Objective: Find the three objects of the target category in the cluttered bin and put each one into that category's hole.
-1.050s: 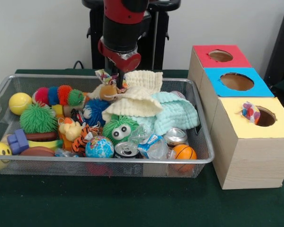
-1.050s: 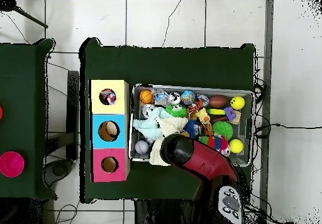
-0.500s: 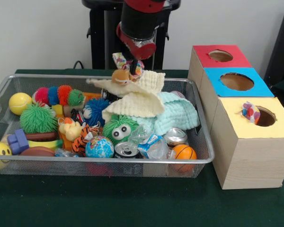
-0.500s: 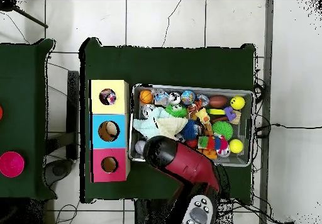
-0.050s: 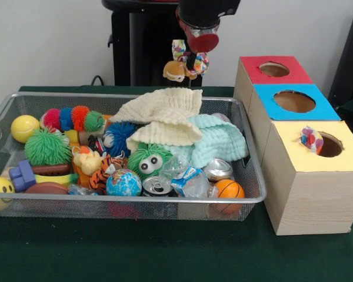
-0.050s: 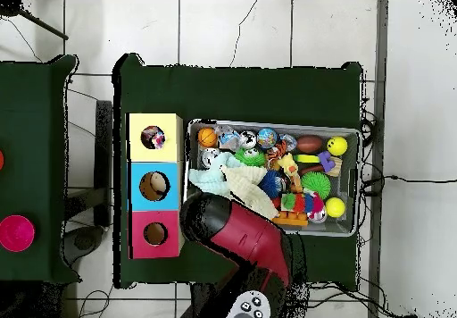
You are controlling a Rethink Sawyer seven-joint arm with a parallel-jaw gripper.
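The gripper (image 5: 191,56) hangs high above the far rim of the wire bin (image 5: 256,176), its jaws pinching the middle of a small soft toy (image 5: 184,64) with a tan body and a speckled, many-coloured part, which hangs in the jaws and clear of everything underneath. Directly beneath it lies the cream cloth (image 5: 165,114), draped over a pale green cloth (image 5: 220,141), and off to the jaws' side toward the boxes stand the red box (image 5: 270,70), the blue box (image 5: 294,103) and the yellow box (image 5: 317,153), each with a round hole on top. A similar speckled toy (image 5: 311,140) sits at the lip of the yellow box's hole, so that hole looks the likely goal, though this is a guess. The hold appears to be around the middle of the toy, though the main risk is that it slips out during the sideways carry and falls back into the clutter or onto the table between bin and boxes. The toy stays steady in the jaws, but a release off the hole's centre could leave it on the rim rather than inside. The speckled toy already lodged there may block the opening. In the overhead view the arm (image 6: 236,238) hides the jaws.
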